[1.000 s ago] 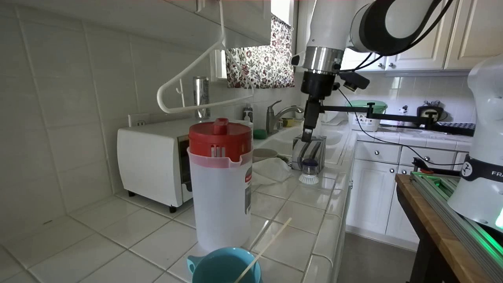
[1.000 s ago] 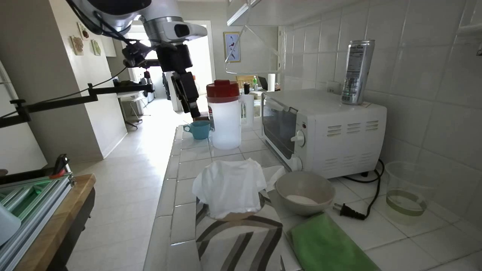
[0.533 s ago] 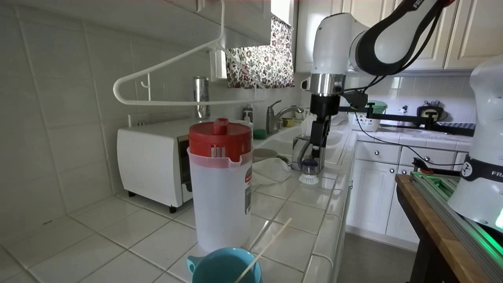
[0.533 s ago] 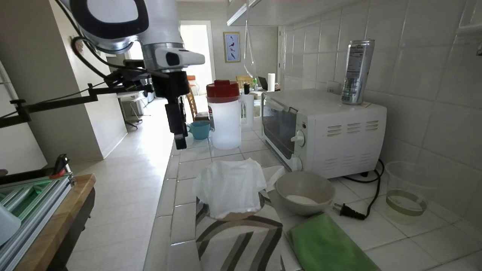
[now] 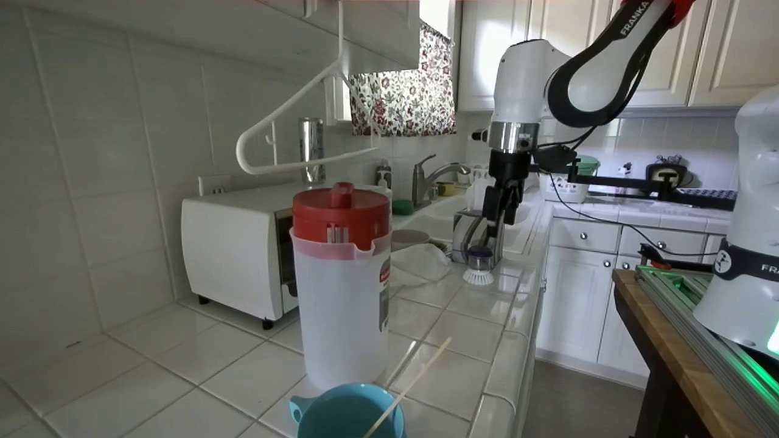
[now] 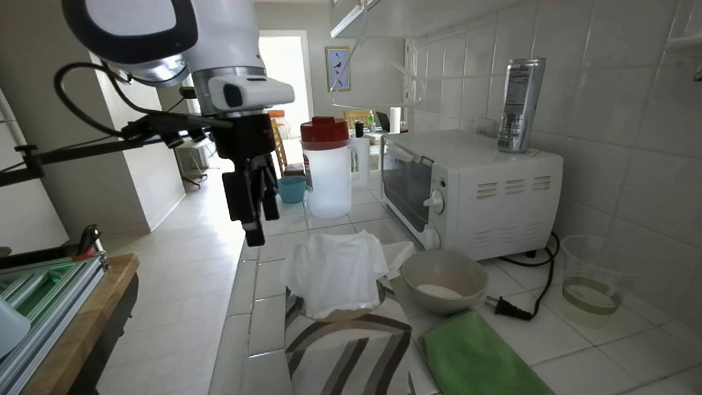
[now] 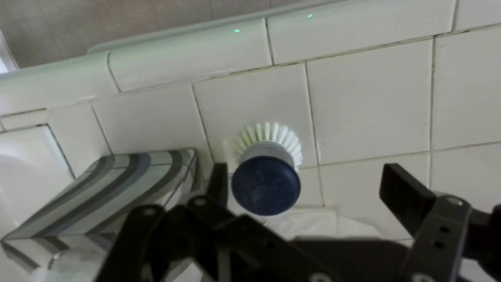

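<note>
Brush (image 7: 266, 186), wrist view: is standing on the tiled bench (image 7: 375, 102), navy knob up, white bristles fanning toward 12 o'clock (top of the view).
Fingers (image 7: 407, 196), wrist view: are standing wide apart; the brush is showing in the gap between them, just beside the finger at 9 o'clock and well away from the one at 3 o'clock.
Striped box (image 7: 129, 188), wrist view: is resting at 9 o'clock from the brush, partly behind the nearer finger.
Brush (image 5: 479, 261), in an exterior view: is standing bristles down just beside the striped box; the fingers (image 5: 490, 210) are hanging at 1 o'clock from it, a tip ending near the knob; whether they are touching, this angle is not showing.
Pitcher (image 5: 344, 322), in an exterior view: is standing at 9 o'clock from the brush, red lid on, with a blue cup (image 5: 335, 417) sitting at 6 o'clock from it and a thin stick (image 5: 420, 380) leaning in the cup.
Fingers (image 6: 253, 227), in an exterior view: are hanging at 10 o'clock from the white tissue (image 6: 334, 271) that is poking out of the striped box.
Bowl (image 6: 430, 266), in an exterior view: is sitting at 2 o'clock from the striped box, with a green cloth (image 6: 482, 356) lying at 5 o'clock from the bowl.
</note>
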Controlling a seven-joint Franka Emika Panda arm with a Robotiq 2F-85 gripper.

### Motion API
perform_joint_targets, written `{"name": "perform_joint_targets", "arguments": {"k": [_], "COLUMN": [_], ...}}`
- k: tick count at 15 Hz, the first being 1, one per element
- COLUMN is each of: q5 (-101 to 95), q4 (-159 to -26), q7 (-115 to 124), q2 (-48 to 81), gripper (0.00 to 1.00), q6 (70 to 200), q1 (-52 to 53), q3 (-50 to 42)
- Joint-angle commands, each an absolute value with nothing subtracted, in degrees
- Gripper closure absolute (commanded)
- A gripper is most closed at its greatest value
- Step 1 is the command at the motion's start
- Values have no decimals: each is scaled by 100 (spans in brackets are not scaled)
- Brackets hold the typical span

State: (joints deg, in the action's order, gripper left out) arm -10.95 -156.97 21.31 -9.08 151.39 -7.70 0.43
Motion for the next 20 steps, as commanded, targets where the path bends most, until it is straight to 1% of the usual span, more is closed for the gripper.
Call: {"name": "perform_joint_targets", "arguments": {"k": [1, 7, 20], "q5": [-1569, -2130, -3419], "q4": [-15732, -15742, -15746], "q7": [2430, 2586, 3437], "q2": [-848, -589, 247], "gripper": [0, 0, 0], "q6": [15494, 16069, 17447], "q1": [-1056, -1366, -1462], "q3": [-28, -106, -430]}}
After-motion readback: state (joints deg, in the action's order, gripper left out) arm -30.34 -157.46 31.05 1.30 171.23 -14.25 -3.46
